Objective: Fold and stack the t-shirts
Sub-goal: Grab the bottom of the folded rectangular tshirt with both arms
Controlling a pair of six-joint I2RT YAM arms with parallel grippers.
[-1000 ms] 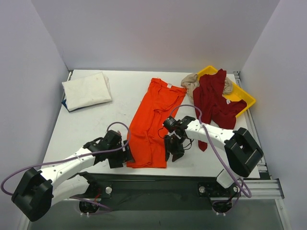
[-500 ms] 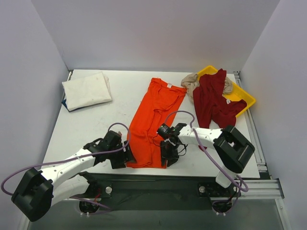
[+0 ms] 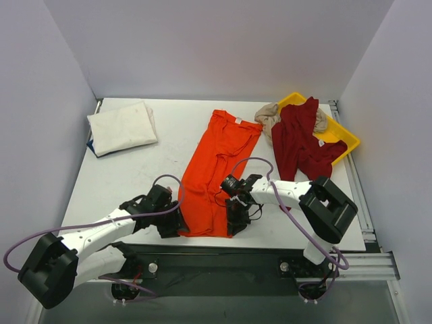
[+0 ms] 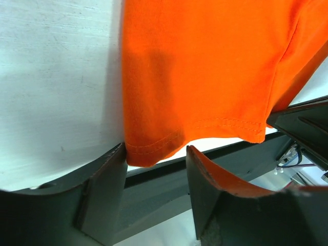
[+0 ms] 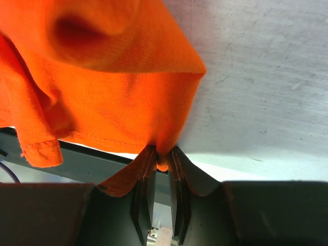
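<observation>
The bright orange t-shirt [image 3: 216, 172] lies folded lengthwise down the middle of the table, hem at the near edge. My right gripper [image 3: 231, 225] is shut on its near right hem corner [image 5: 163, 154], the cloth pinched between the jaws. My left gripper [image 3: 170, 227] is open at the near left hem corner [image 4: 148, 151], which lies between its fingers [image 4: 105, 179]. The white/cream t-shirt [image 3: 122, 127] lies folded at the far left. The dark red t-shirt [image 3: 300, 143] drapes out of the tray over the beige t-shirt [image 3: 268, 116].
The yellow plastic tray [image 3: 337, 135] stands at the far right, against the right wall. The table's near edge [image 3: 270, 248] and a dark rail run just below both grippers. Grey walls close in the left, back and right sides.
My right gripper moved left and nearer onto the hem's right corner and closed on it. My left gripper crept toward the left corner.
</observation>
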